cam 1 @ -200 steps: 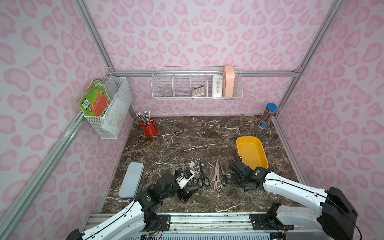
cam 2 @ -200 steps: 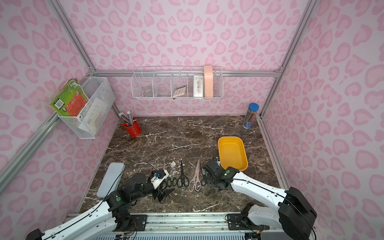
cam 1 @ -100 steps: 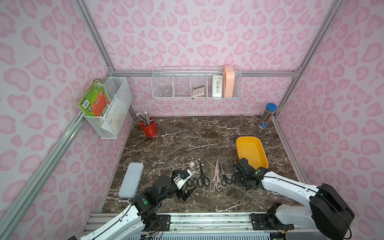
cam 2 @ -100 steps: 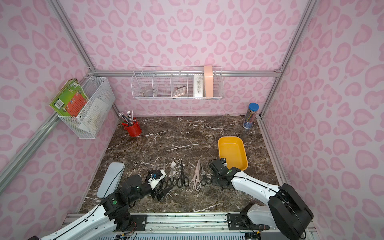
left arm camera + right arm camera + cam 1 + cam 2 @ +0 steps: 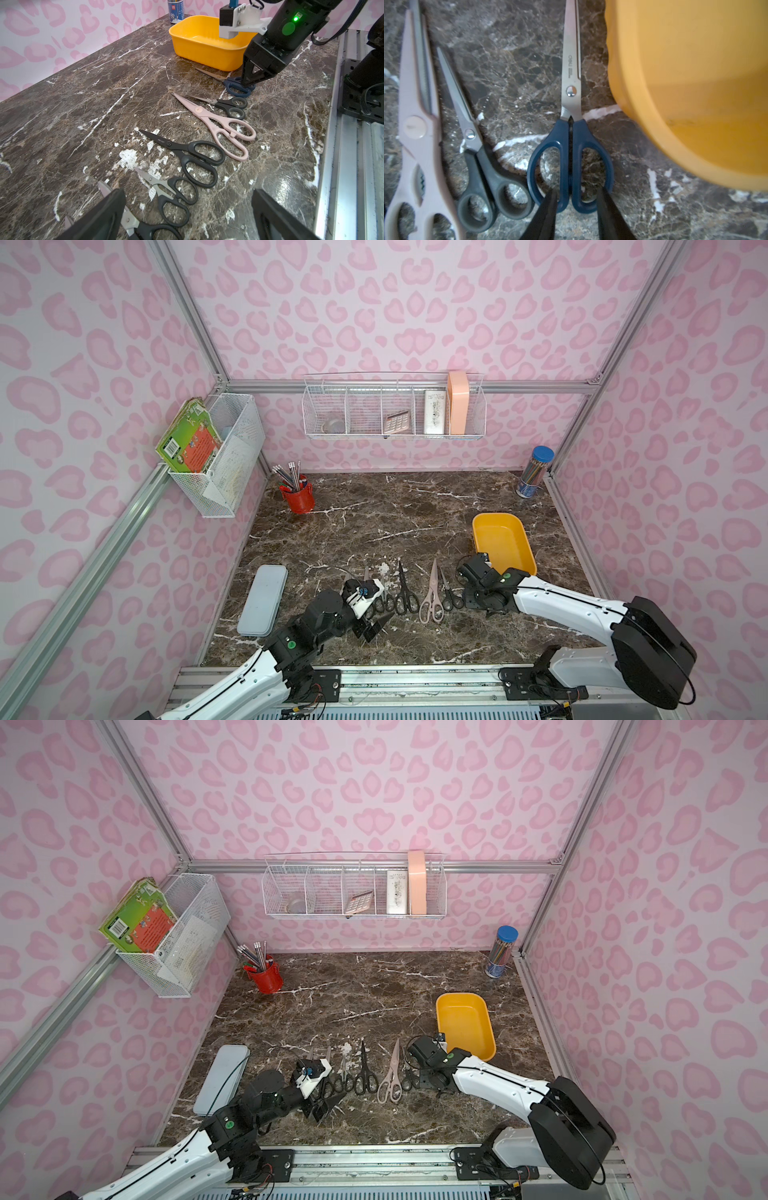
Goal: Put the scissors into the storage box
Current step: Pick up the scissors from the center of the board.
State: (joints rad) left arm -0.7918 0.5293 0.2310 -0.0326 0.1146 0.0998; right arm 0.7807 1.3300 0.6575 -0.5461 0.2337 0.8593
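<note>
Straddling the handle of the dark blue scissors (image 5: 571,124), the right claw (image 5: 577,190) stands narrow, with one fingertip (image 5: 549,205) down in each finger loop and the two inner bars between them; whether the pads already bear on the plastic cannot be told. Step in hand, by judgement: the first grasp; the storage box (image 5: 503,543) shows bare in both top views, and every visible pair lies on the surface (image 5: 374,522).

The dark blue pair lies flat, blades closed, just beside the box's near corner; its long axis runs from the arms' side toward the far side of the surface, tips pointing away from the arms, handle toward them, roughly along the box's long wall. Next to it lie a small black pair (image 5: 475,145) and the pale pink pair (image 5: 415,124), near it but apart.

The next move calls for a firm closure on the bars, a lift clear of the rim and a short carry sideways; the blades should stay along the box's length so they drop inside. The left claw (image 5: 374,624) hangs wide, holding nothing, at the row's other end.
</note>
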